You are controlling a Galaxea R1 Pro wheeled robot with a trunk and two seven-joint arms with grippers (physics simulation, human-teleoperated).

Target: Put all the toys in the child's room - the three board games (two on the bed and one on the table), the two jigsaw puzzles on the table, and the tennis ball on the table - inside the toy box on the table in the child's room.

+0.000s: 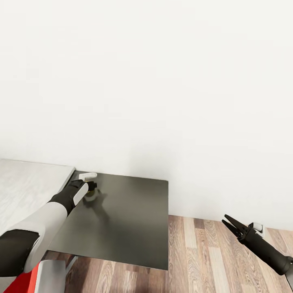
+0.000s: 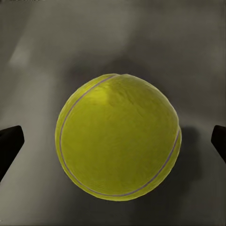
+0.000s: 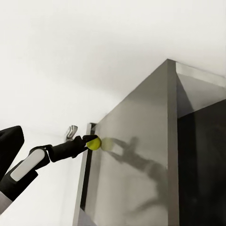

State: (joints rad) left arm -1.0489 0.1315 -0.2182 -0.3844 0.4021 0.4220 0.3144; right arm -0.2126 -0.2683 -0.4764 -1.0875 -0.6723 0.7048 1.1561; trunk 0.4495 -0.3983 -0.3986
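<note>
The tennis ball (image 2: 117, 136), yellow-green, rests on the dark grey end section (image 1: 130, 219) of the table. My left gripper (image 2: 115, 141) stands open around it, its black fingertips (image 2: 12, 141) wide of the ball on both sides and not touching it. In the head view the left gripper (image 1: 92, 188) is low over the dark section's back left corner and hides most of the ball. The right wrist view shows the ball (image 3: 95, 143) at the tip of the left arm. My right gripper (image 1: 226, 220) hangs open over the floor, right of the table, with nothing in it.
The table's pale grey top (image 1: 28, 183) runs off to the left. A plain white wall (image 1: 162, 81) stands right behind the table. Wooden floor (image 1: 211, 252) lies to the right of and in front of the dark section.
</note>
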